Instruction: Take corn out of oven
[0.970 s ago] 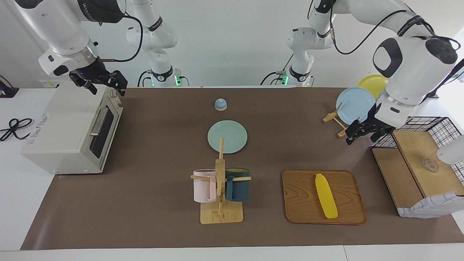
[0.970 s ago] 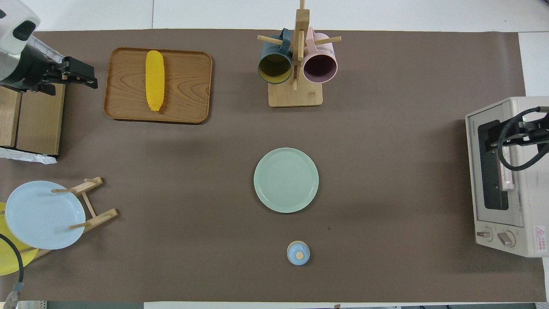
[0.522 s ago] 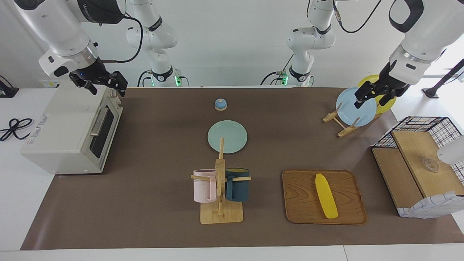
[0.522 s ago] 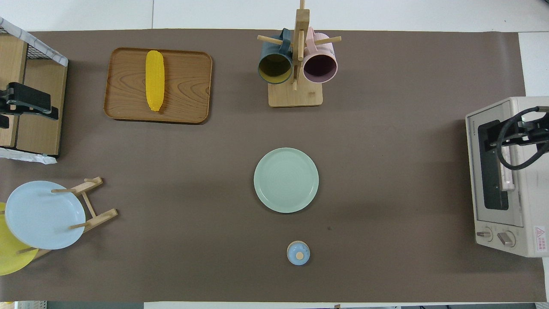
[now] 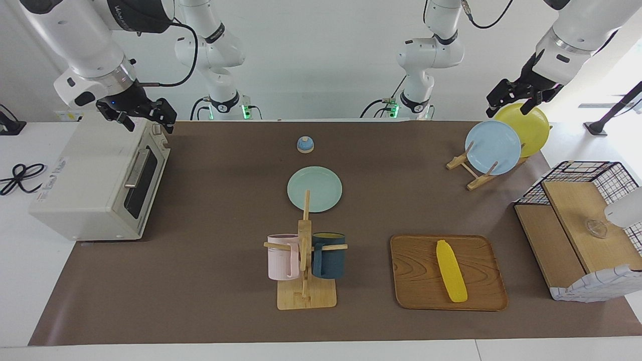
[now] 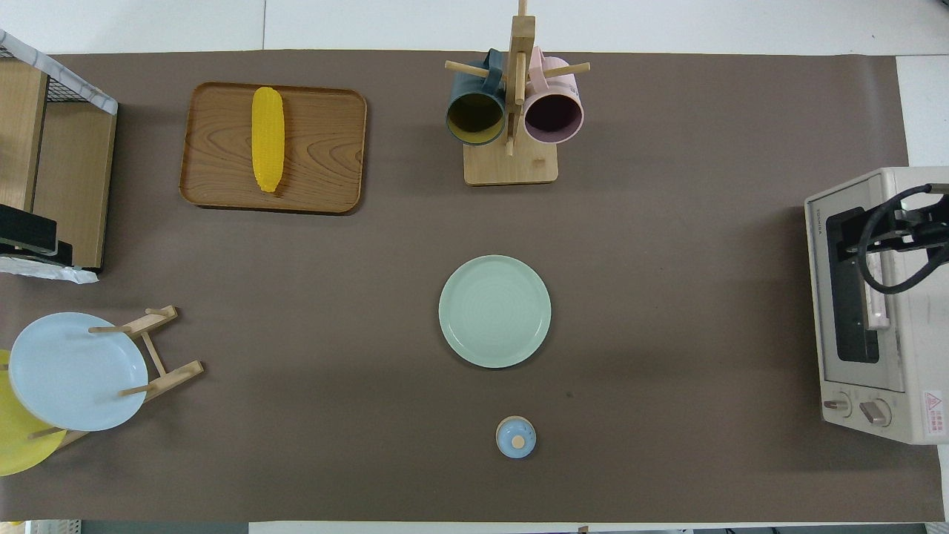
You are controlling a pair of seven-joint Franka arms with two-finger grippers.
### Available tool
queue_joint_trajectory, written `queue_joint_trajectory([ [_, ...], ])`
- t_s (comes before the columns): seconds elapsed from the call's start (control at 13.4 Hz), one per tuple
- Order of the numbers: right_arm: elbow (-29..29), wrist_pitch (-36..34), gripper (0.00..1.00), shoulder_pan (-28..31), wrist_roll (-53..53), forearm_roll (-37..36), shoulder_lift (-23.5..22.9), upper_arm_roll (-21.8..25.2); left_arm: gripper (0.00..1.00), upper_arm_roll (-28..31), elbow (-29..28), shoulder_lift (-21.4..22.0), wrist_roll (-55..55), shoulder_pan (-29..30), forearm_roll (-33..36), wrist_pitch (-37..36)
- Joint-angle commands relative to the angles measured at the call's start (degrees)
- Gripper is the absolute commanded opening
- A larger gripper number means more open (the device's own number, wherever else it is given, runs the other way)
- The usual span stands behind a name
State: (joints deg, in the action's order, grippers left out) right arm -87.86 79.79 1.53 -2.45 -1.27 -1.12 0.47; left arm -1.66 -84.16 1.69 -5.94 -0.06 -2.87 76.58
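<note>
Corn point(image 5: 451, 271) lies crosswise on tray point(image 5: 416, 281), oven point(image 5: 95, 185) door shut; left gripper point(image 5: 516, 98), fingers wide, is over plates; right gripper point(image 5: 135, 114), wide, over oven.

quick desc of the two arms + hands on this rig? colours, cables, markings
Both arms are glossy white with rounded links and black joint caps; the right arm has lettering on one cap. Black cables loop along each. A silver ring sits at each wrist. The right hand and left hand are black two-finger units.
</note>
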Motion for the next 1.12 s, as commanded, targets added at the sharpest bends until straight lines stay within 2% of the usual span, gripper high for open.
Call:
queue_joint_trajectory([
  [0.0,0.67,-0.16,1.00,0.76,1.84,0.21,-0.29,-0.56,1.00,-5.11,-1.97,1.57,0.50,4.46,1.11,0.41],
  [0.3,0.67,-0.16,1.00,0.67,1.84,0.12,-0.38,-0.56,1.00,-0.63,-1.62,1.13,0.14,-1.51,2.25,2.16],
  [1.04,0.67,-0.16,1.00,0.67,1.75,-0.23,-0.38,-0.74,1.00,-0.63,-1.63,0.69,3.40,-2.84,1.99,7.44],
])
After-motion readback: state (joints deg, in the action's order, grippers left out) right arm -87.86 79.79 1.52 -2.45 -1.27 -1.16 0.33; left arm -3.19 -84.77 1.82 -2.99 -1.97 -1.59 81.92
